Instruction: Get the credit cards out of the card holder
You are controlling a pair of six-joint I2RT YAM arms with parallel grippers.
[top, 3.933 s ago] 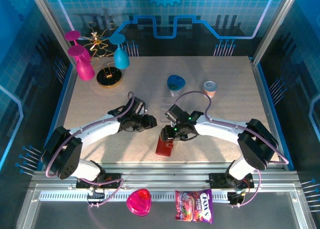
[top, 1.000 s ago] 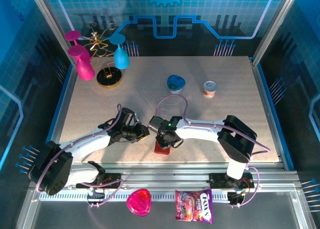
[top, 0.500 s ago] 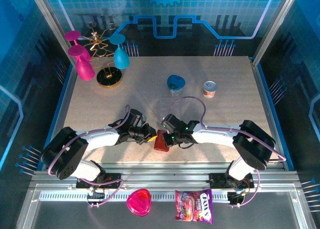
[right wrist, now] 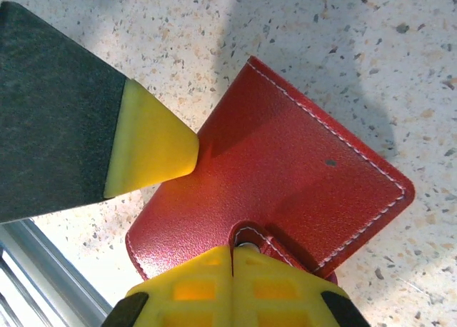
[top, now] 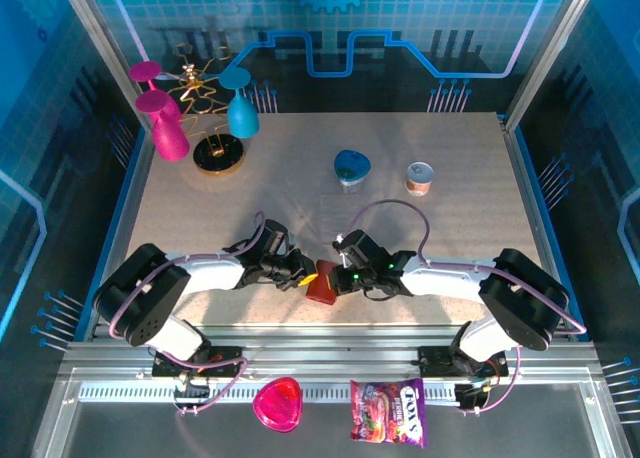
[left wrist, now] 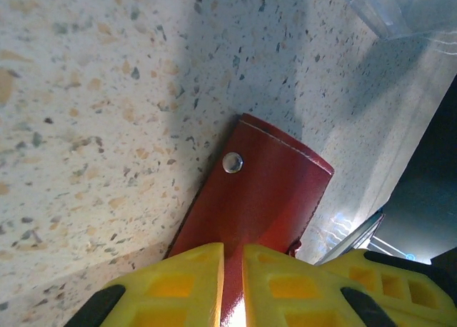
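The small dark red stitched card holder (top: 322, 289) lies on the speckled tabletop (top: 450, 208) near its front edge, between the two arms. It looks light and thin, a pebbled leather-like skin over soft covers. It will likely bend and slide rather than resist, so one side must be pinned while the other is peeled open. Its edges and the strap tab (right wrist: 251, 240) are the parts a finger can get hold of; the flat face gives nothing to pinch.

The right end effector (right wrist: 232, 270) has its yellow fingers pressed together on that strap tab, at the near edge of the cover. The left end effector (left wrist: 232, 273) is nearly closed, with only a slit left. A red flap carrying a metal snap (left wrist: 230, 163) runs down into that slit, so it appears clamped on a thin part of the card holder. From the right wrist, one left fingertip (right wrist: 146, 141) touches the cover's upper-left edge.

The credit cards are presumably inside the shut cover. Their number, and which way the pockets face, cannot be told. Whether the snap is fastened or free is also unclear. From above, the right arm's own wrist mostly masks its pinch point. A clear plastic edge (left wrist: 400, 13) is cut off at the corner of the left wrist view.
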